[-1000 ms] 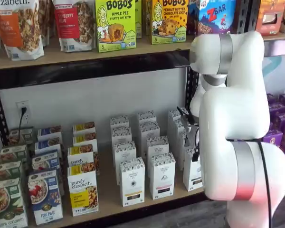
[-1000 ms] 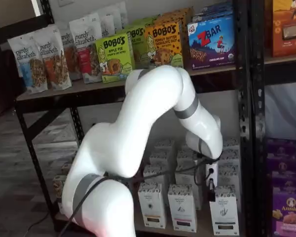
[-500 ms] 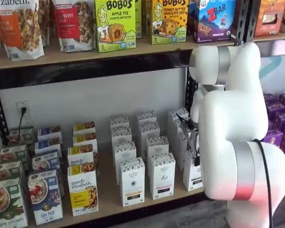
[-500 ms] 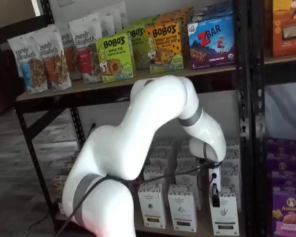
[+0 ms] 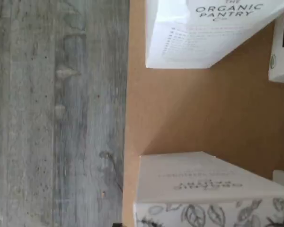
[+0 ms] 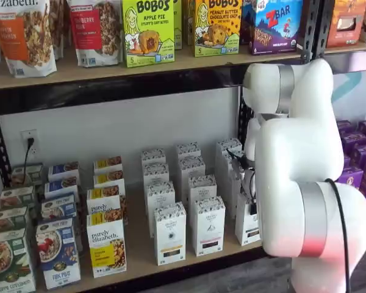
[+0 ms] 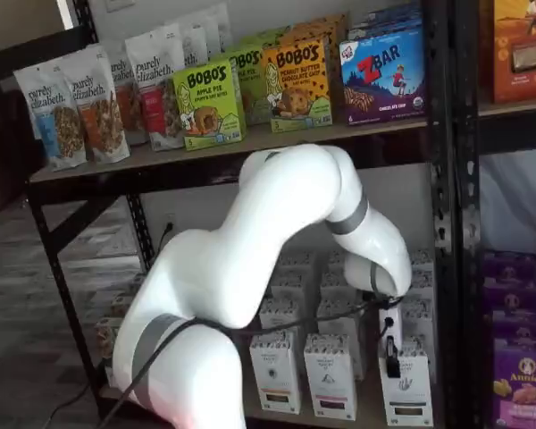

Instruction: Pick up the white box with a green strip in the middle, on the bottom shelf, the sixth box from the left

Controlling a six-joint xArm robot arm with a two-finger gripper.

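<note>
The white box [image 6: 247,223] stands at the front of the right-most column of white cartons on the bottom shelf [image 6: 140,255]; the arm hides part of its face. It also shows in a shelf view [image 7: 409,390], where its stripe colour is too small to tell. My gripper [image 6: 251,205] hangs right over its top edge. Only one black finger [image 7: 390,356] shows, side-on, against the box top, but the gripper is open. The wrist view shows the tan shelf board [image 5: 180,113] and two white cartons, one with a leaf-patterned band [image 5: 208,210].
Like white cartons [image 6: 169,233] [image 6: 207,224] stand to the left, then Purely Elizabeth boxes [image 6: 107,247]. A black rack post [image 7: 447,223] rises just right of the box, with purple boxes [image 7: 523,375] beyond. The arm's white body [image 6: 305,159] blocks the shelf's right end. Grey floor [image 5: 57,113] lies below.
The arm has sunk a little, and the gripper has come down slightly lower onto the top of the right-most front carton. The boxes have not moved.
</note>
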